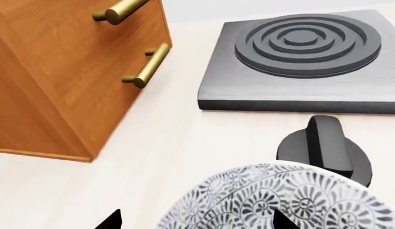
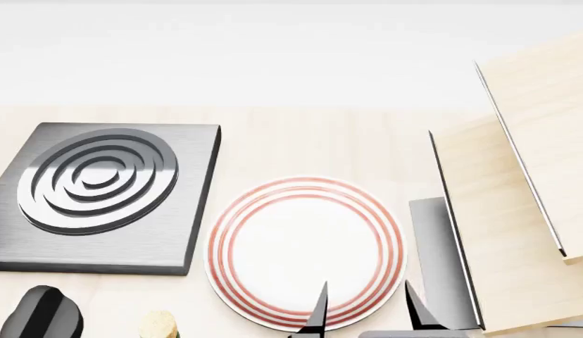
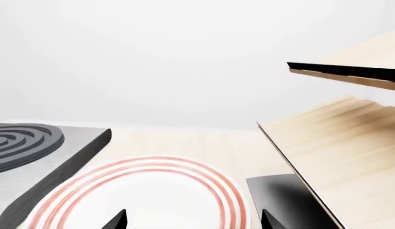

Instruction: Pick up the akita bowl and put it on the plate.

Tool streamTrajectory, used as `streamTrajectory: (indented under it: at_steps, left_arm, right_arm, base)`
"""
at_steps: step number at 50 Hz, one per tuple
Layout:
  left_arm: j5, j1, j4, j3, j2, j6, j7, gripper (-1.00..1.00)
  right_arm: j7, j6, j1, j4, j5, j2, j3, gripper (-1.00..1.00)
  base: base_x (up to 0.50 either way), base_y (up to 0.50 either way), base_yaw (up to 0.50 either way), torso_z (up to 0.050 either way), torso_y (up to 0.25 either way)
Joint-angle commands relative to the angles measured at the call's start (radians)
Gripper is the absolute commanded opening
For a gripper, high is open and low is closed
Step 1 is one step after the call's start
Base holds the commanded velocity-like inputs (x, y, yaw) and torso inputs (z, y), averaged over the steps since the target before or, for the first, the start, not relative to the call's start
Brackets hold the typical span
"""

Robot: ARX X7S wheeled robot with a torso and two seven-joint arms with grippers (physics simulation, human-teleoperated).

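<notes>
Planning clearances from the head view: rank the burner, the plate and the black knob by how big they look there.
1. Burner and plate: look about alike, so I won't rank them.
2. Black knob: clearly smallest, though cut off by the frame edge.

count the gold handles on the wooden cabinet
2, both in the left wrist view: upper handle near the picture's top edge, lower handle below it. More may lie outside the frame.
</notes>
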Motion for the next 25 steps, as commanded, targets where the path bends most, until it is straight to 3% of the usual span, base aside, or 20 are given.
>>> streamTrajectory:
  at_steps: [1,25]
  left_arm:
    - [0.001,0.005,-0.013,0.009,-0.005,-0.005,0.008,1.0]
    - [-0.024,0.009,-0.032,-0.008,-0.013,-0.027,0.013,1.0]
  right_arm:
    - [0.002,-0.003,0.003,0.01,0.002,-0.001,-0.003,1.0]
    - [0.0,-0.01,0.011,0.029,0.005,-0.003,-0.014,1.0]
  base:
    - [0.0,0.0,0.0,0.0,0.0]
    - [0.0,0.0,0.0,0.0,0.0]
